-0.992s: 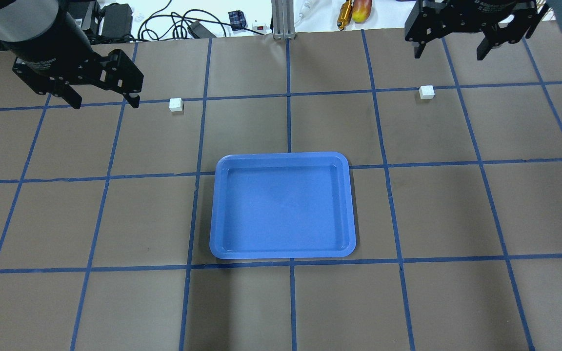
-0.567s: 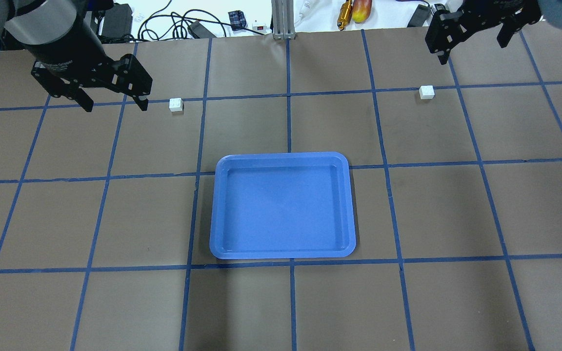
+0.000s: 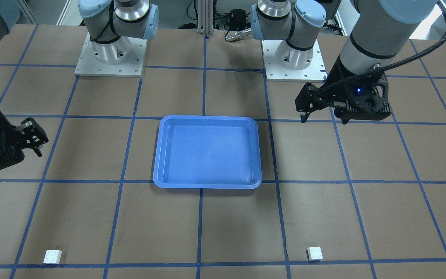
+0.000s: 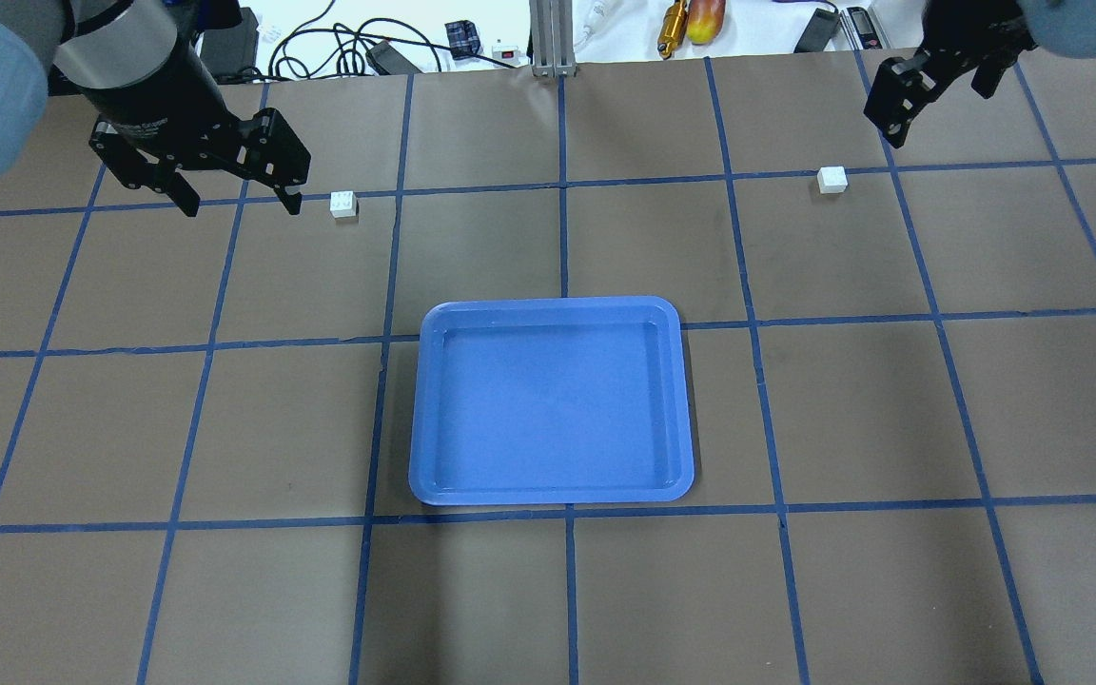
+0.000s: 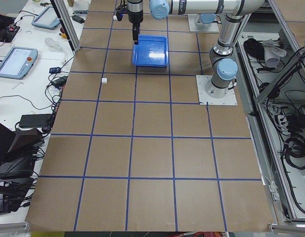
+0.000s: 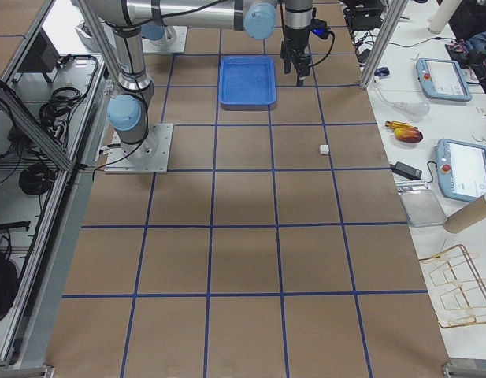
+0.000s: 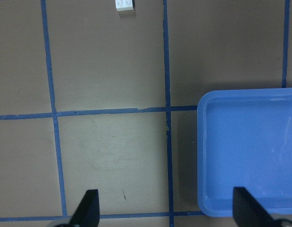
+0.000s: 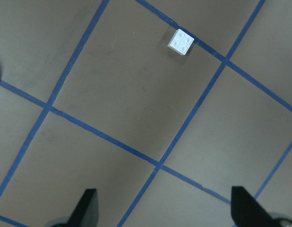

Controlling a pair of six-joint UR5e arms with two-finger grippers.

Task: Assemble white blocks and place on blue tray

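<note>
Two white blocks lie apart on the brown table. The left one [image 4: 343, 205] sits just right of my left gripper [image 4: 242, 202], which is open, empty and above the table; it also shows at the top of the left wrist view [image 7: 124, 4]. The right block [image 4: 831, 179] lies on a tape line, left of and nearer than my right gripper [image 4: 938, 90], which is open and empty at the far right edge; it shows in the right wrist view [image 8: 181, 41]. The blue tray [image 4: 434, 409] is empty in the middle of the table.
Blue tape grid lines cross the table. Cables, a power brick and tools [image 4: 672, 24] lie on the white bench beyond the far edge. The two arm bases [image 3: 110, 50] stand on the robot's side of the tray.
My left gripper has moved right, close to the left block. My right gripper has moved right and down, near the top right corner of the overhead view. Blocks and tray have not moved.
</note>
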